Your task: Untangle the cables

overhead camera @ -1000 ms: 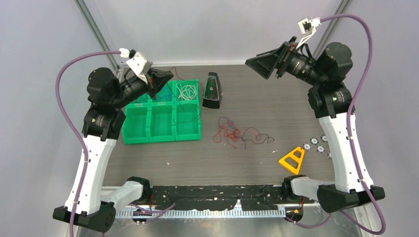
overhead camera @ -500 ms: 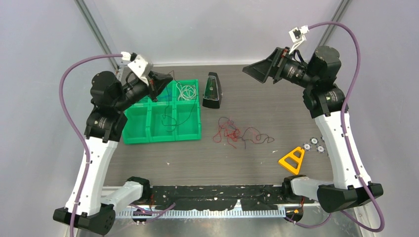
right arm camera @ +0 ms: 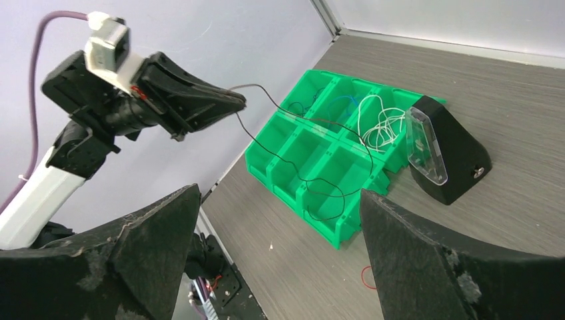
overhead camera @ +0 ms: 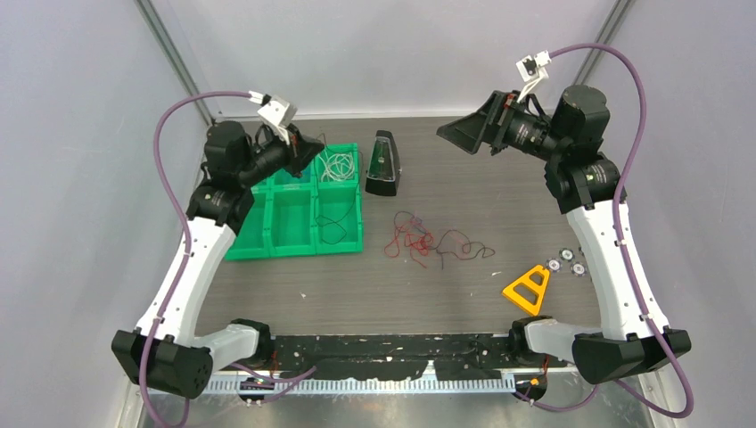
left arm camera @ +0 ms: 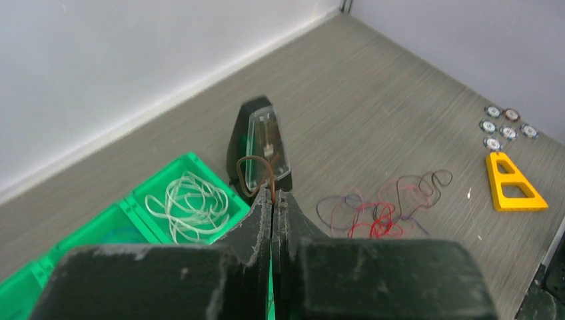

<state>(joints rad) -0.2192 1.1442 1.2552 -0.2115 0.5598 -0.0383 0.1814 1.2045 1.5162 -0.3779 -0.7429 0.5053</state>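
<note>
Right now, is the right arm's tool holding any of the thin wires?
No, the right tool stands wide open and empty; the thin black wire hangs from the left tool.

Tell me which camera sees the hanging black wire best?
The right wrist view: the black wire shows clearly, running from the left end effector down across the green bins. The top view shows only a faint dangling loop; the left wrist view, just a small loop at its fingertips.
</note>
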